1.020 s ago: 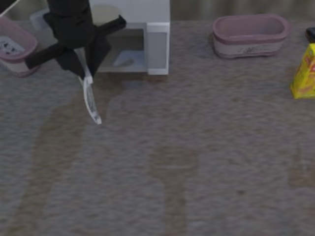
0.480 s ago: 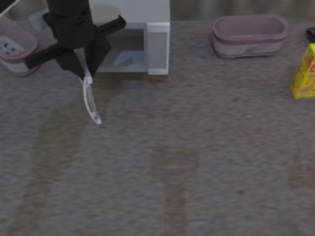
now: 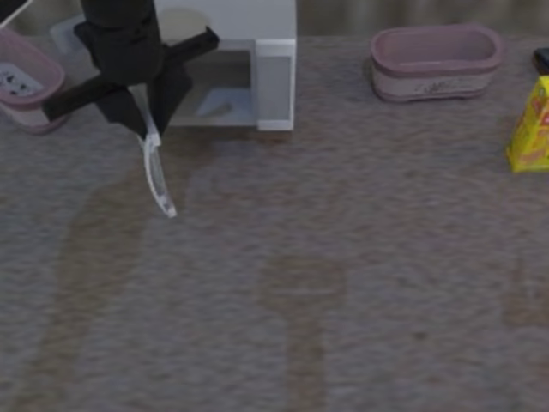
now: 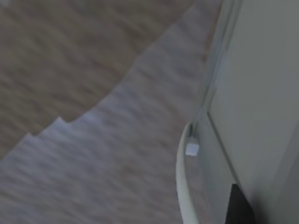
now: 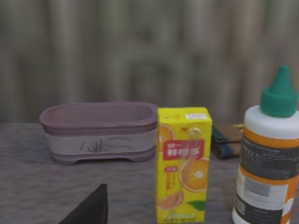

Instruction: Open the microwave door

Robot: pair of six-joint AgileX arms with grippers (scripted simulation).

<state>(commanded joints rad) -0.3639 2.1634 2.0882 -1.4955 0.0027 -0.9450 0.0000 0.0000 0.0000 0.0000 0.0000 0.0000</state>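
Observation:
The white-grey microwave stands at the table's back left, its grey inside exposed beside the control strip. The microwave door is swung out toward the table's front and shows edge-on as a thin white bar. My left gripper is at the upper end of that bar, not holding the door's handle. In the left wrist view the door panel fills one side, with the curved white handle beside it and one dark fingertip against the panel. My right arm is parked outside the top view.
One pink oval tub sits at the back right and another at the far left. At the right edge stands a yellow juice carton, with a green-capped bottle and a wallet close by. Bare table lies in front.

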